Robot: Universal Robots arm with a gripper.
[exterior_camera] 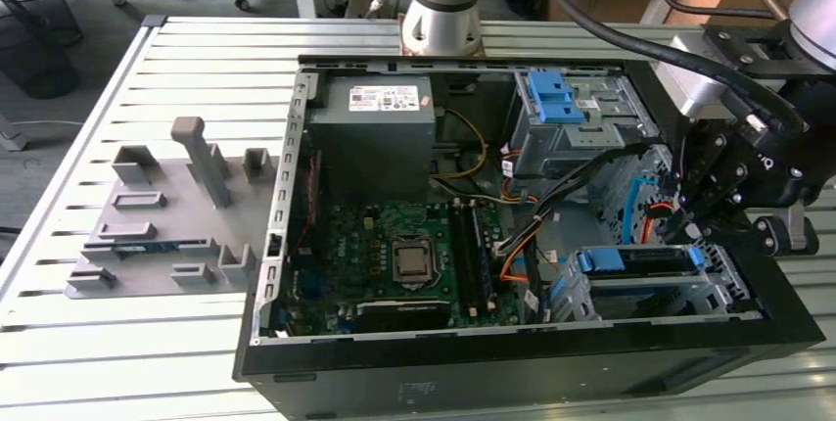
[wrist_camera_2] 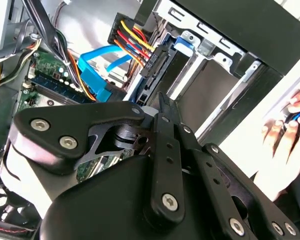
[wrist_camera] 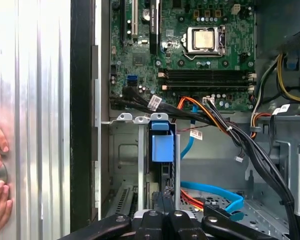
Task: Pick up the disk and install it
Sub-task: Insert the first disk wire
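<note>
We see the tool with fingers closed together, gripping nothing — its tips just beside the disk, which sits in the drive cage of the open computer case.

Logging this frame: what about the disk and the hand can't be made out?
Disk: edge-on in the first wrist view; label hidden, seating depth masked by the drive cage.
Hand: cut off by the frame edge there; its own linkage covers it in the second wrist view.
Exterior view: arm blocks hand-disk contact.
</note>
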